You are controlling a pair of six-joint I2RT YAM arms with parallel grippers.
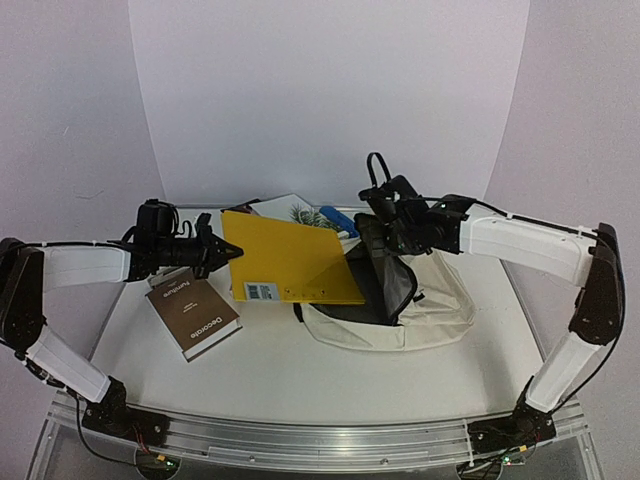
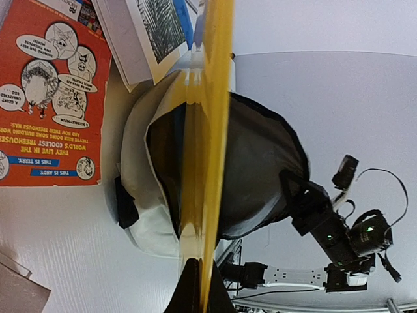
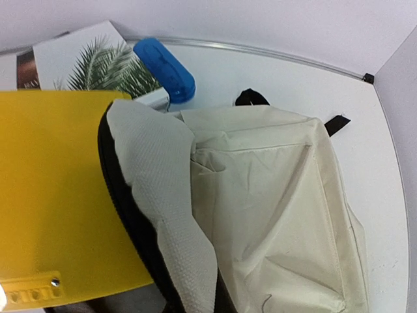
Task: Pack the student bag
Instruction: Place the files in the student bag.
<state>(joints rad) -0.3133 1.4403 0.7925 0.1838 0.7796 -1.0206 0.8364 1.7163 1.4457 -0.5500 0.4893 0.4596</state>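
The left arm (image 1: 80, 265) and the right arm (image 1: 520, 245) are alike, made of white-shelled links joined by black joints. The left tool (image 1: 222, 252) and the right tool (image 1: 380, 230) are black, each with a black camera block just behind it. A thin black cable (image 1: 372, 168) loops above the right tool. Far behind the tools, small green lights glow beside the black bases (image 1: 110, 412).

The top view looks down from above and behind the near edge, across the table (image 1: 300, 370) to the far wall. The left wrist camera, rolled sideways, faces right, close along the yellow folder (image 2: 207, 130) into the student bag (image 2: 260, 163). The right wrist camera looks down closely on both.
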